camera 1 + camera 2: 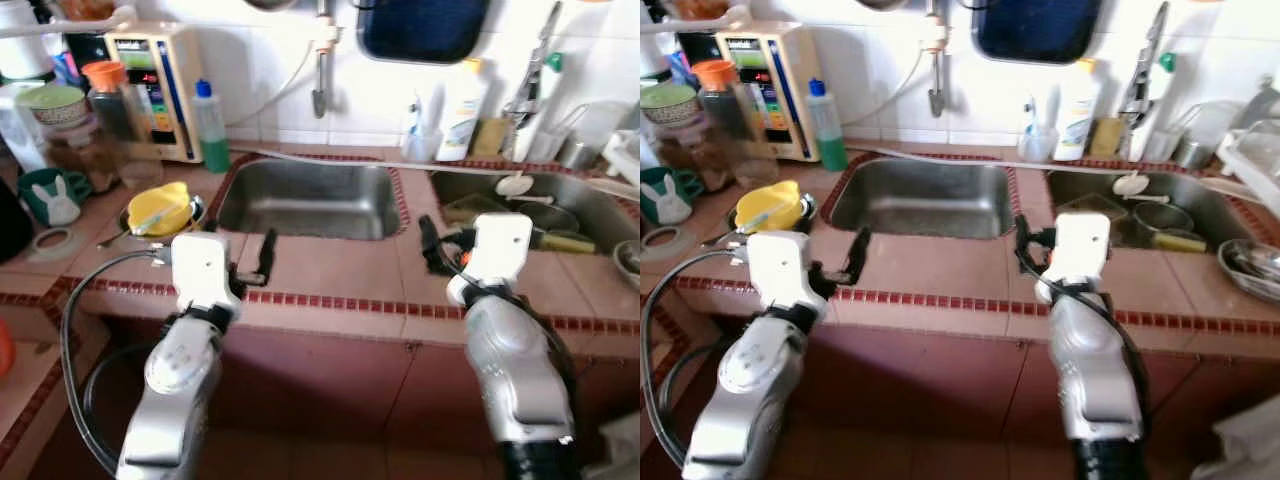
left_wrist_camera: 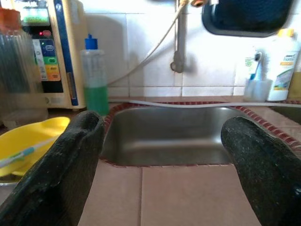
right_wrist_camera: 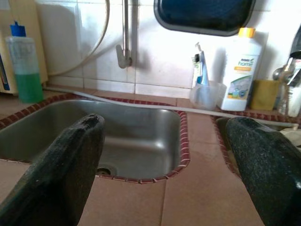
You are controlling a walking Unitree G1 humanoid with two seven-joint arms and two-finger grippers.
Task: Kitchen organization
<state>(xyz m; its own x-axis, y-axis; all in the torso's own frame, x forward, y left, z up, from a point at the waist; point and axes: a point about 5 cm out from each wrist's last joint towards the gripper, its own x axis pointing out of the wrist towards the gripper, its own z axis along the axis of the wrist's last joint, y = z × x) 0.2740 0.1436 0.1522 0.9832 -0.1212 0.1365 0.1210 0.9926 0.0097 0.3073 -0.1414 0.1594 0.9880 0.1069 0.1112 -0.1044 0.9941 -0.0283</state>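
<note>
Both the left gripper [image 1: 262, 258] and right gripper [image 1: 432, 245] hover wide open and empty over the counter's front edge [image 1: 330, 300]. Judging by this, nothing is chosen yet; next, reaching toward the yellow bowl [image 1: 160, 207] near the counter's left corner.

A home kitchen: tiled counter [image 1: 330, 275], steel sink [image 1: 310, 200], dish soap [image 1: 209, 128].

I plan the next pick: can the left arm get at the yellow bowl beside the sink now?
Probably yes. The left gripper is open over the counter, and the yellow bowl lies just to its left with only bare tile between; the toothbrush on it may slip.
</note>
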